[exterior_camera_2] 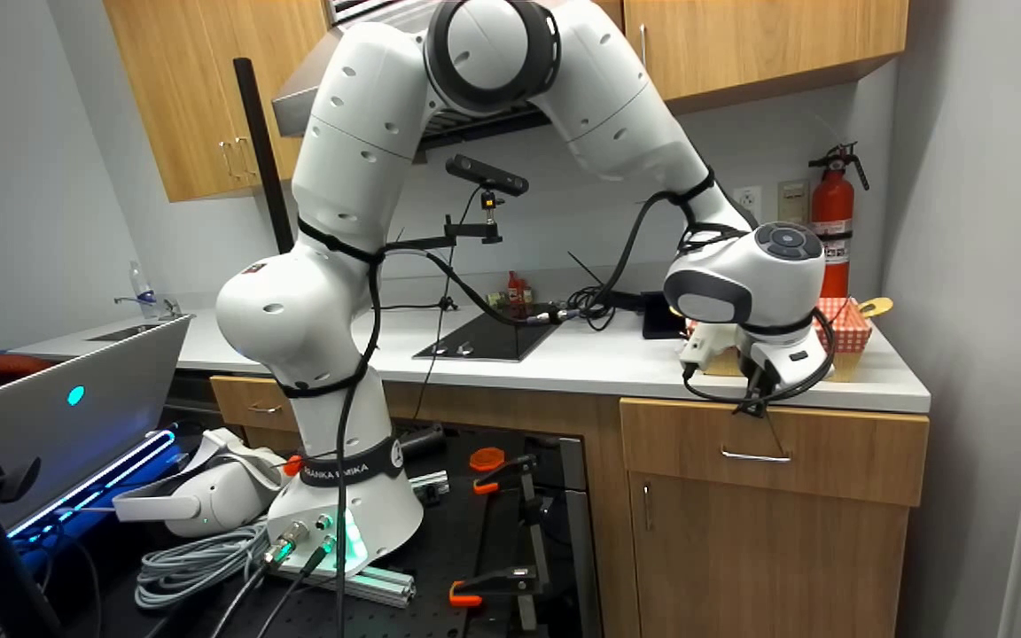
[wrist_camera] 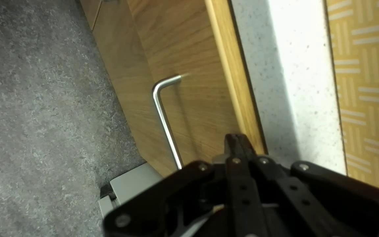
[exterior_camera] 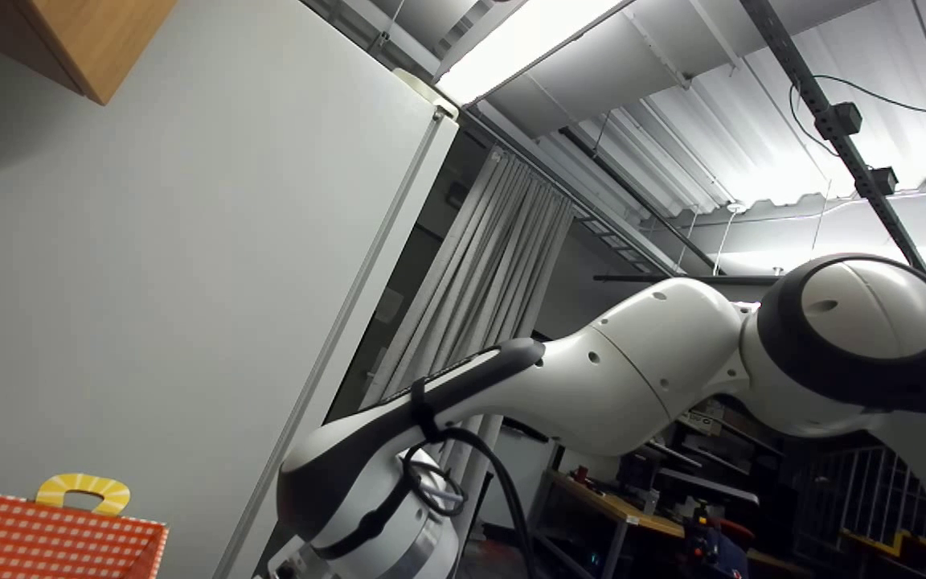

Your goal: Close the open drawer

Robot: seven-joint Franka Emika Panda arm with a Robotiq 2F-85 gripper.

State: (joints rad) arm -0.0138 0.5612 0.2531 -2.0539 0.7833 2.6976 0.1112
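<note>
The wooden drawer (exterior_camera_2: 838, 452) is at the top of the right-hand cabinet, under the counter edge. Its front stands out a little from the cabinet; a small opening is left. In the wrist view the drawer front (wrist_camera: 206, 98) carries a silver bar handle (wrist_camera: 164, 121), and a narrow dark line separates its top edge from the counter. My gripper (wrist_camera: 237, 136) is shut and empty, its fingertips at the drawer front's upper edge, right of the handle; contact is unclear. In an exterior view the gripper (exterior_camera_2: 754, 406) hangs before the drawer, partly hidden by the wrist. The drawer's inside is hidden.
The white counter (exterior_camera_2: 564, 377) overhangs beside the drawer; in the wrist view a patterned yellow basket (wrist_camera: 367, 85) stands on it. The basket's red-checked lining (exterior_camera: 53, 537) shows in both exterior views. A cabinet door (exterior_camera_2: 767, 558) is below. A fire extinguisher (exterior_camera_2: 833, 217) and wall are at the right.
</note>
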